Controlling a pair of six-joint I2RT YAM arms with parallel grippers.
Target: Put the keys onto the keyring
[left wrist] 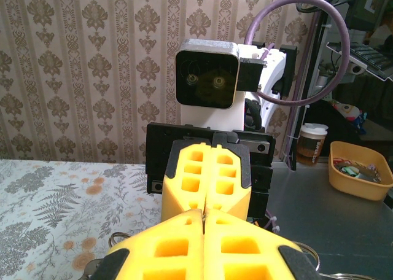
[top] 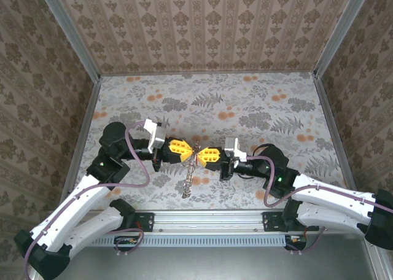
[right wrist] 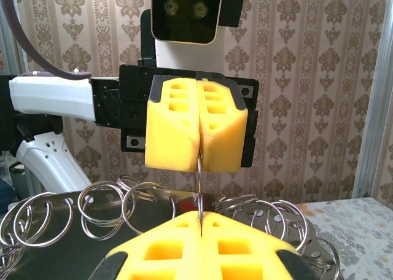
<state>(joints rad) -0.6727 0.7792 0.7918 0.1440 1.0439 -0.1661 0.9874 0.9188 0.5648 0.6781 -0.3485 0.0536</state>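
Observation:
Both grippers meet tip to tip above the middle of the table. My left gripper [top: 191, 152] [left wrist: 202, 213] and my right gripper [top: 203, 155] [right wrist: 200, 215] are each shut on the same thin metal keyring [right wrist: 199, 169], which shows edge-on as a wire between the yellow pads. Several linked split rings [right wrist: 107, 209] and flat perforated metal pieces [right wrist: 310, 234] hang behind it. A small reddish patch [right wrist: 188, 204] shows there. I cannot make out a red or gold key as such.
A chain of rings [top: 187, 185] dangles from the grippers in the air above the floral tablecloth [top: 245, 108]. Patterned walls and metal rails [top: 83, 139] close in the table. Beyond the table edge stand a yellow bin [left wrist: 359, 175] and a cup [left wrist: 312, 142].

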